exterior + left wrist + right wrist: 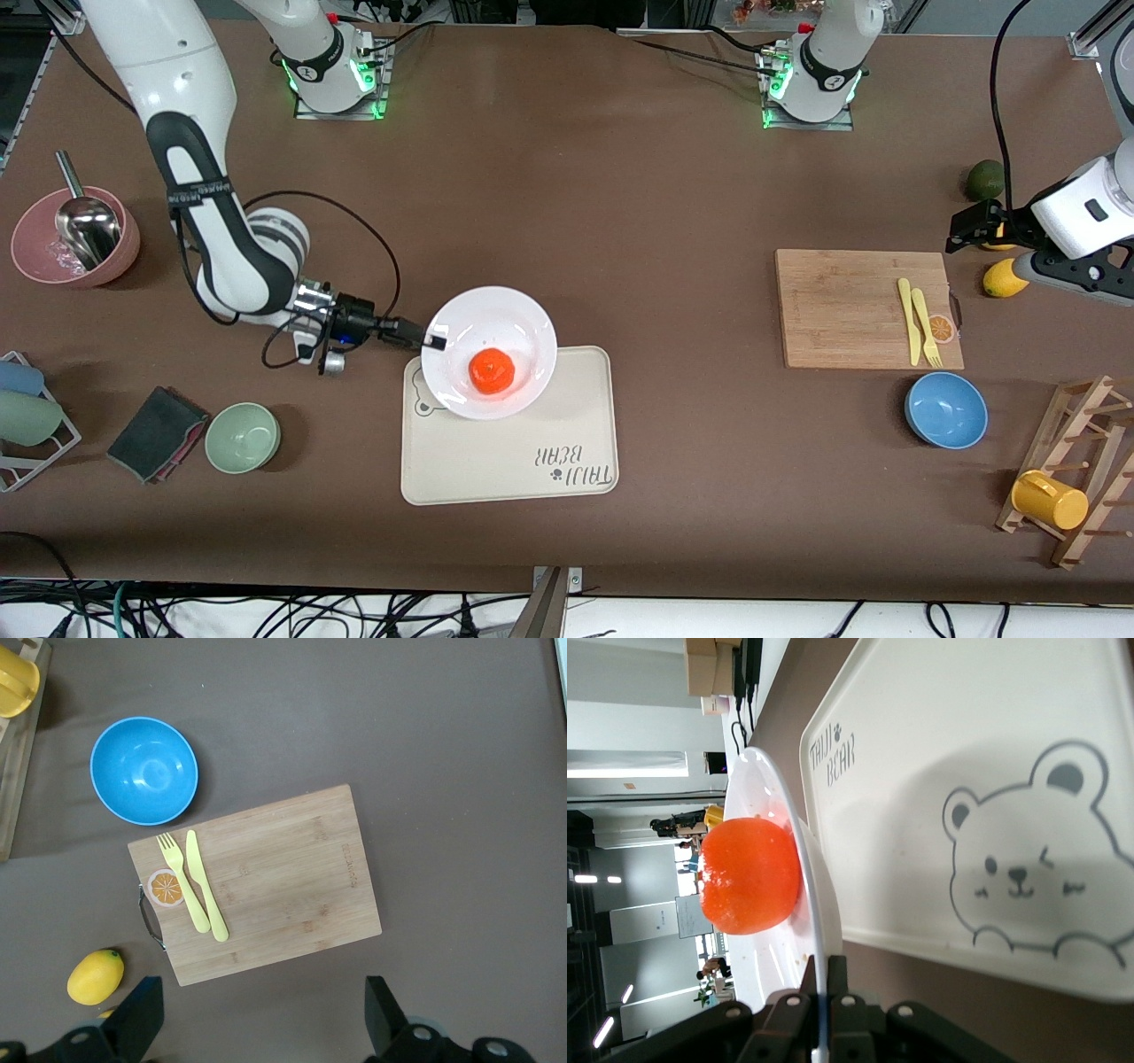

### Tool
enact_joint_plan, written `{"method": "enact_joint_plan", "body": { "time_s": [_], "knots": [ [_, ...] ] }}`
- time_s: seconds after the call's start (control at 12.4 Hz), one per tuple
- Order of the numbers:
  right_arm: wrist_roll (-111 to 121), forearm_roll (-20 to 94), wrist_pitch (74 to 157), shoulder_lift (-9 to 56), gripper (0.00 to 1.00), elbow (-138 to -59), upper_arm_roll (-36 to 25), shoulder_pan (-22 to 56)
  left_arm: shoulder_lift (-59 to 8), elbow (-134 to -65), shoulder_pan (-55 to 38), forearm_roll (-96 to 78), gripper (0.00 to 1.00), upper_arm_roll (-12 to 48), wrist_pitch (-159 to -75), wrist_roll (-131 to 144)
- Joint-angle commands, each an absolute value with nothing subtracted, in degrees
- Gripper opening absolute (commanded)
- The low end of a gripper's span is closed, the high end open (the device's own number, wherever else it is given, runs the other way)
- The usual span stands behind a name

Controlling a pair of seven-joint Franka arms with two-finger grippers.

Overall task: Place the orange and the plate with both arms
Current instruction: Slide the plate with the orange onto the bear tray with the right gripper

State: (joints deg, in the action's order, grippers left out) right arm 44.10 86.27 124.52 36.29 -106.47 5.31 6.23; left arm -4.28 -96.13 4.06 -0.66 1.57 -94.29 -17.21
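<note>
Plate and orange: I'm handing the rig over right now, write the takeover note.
Right gripper: shut on the rim of the plate, holding it raised over the bear tray; the wrist view shows a gap beneath the plate.
Left gripper: open, empty, waiting high over the table beside the cutting board.
Orange: already in the plate's middle.
Done: orange on plate, plate gripped.
Left: lower the plate flat onto the tray, release, withdraw. Go gently; the orange may roll.
</note>
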Motion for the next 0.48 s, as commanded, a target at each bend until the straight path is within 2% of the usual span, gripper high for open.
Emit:
{"method": "enact_joint_plan", "body": {
  "time_s": [0.0,0.16,0.4],
  "knots": [
    [37.11,83.85,123.92,44.97,0.00,-93.81,5.71,6.76,-4.04,-96.42,4.48,0.09,1.00,1.93,-94.75,-18.37],
    [36.21,82.18,125.06,48.59,0.00,-89.32,5.71,7.12,-4.04,-96.42,4.48,0.09,1.00,1.93,-94.75,-18.37],
    [37.17,80.78,125.77,51.76,0.00,-86.67,5.71,7.03,-4.04,-96.42,4.48,0.00,1.00,1.93,-94.75,-18.37]
  ]
}}
